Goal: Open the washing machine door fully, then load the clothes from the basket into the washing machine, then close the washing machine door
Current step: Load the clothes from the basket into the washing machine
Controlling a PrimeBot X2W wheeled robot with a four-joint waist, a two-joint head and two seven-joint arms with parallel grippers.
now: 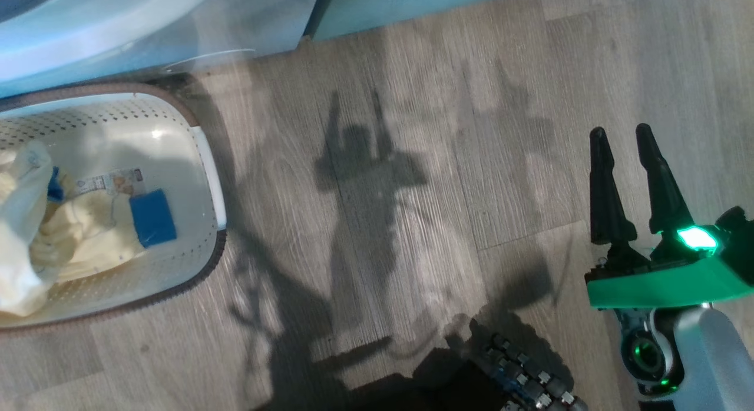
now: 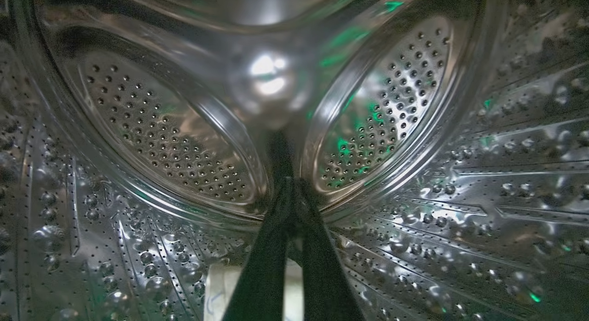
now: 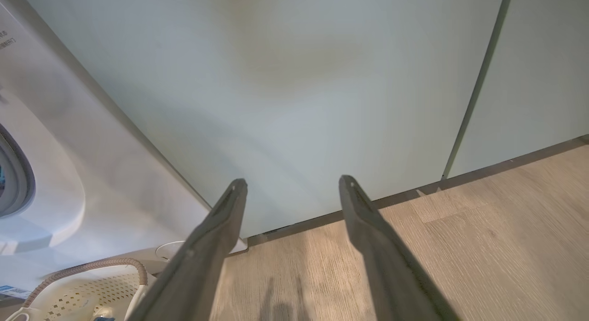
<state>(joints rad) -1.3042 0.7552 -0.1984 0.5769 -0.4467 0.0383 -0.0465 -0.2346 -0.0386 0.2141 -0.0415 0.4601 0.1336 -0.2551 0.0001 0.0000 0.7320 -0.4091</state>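
Clothes (image 1: 82, 234), pale yellow, wait in the cream perforated basket (image 1: 209, 163) while the left gripper (image 2: 286, 185), shut, hold unclear, sits deep in the shiny steel drum (image 2: 161, 137) for loading; right gripper (image 1: 620, 131) hangs open, empty.

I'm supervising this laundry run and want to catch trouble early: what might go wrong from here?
The left gripper is deep in the steel drum, jaws shut, with pale fabric beside its fingers. If that fabric is snagged, pulling the arm out may drag it back out of the drum. Clothes lie in the basket, so closing the door now would leave the load unfinished.
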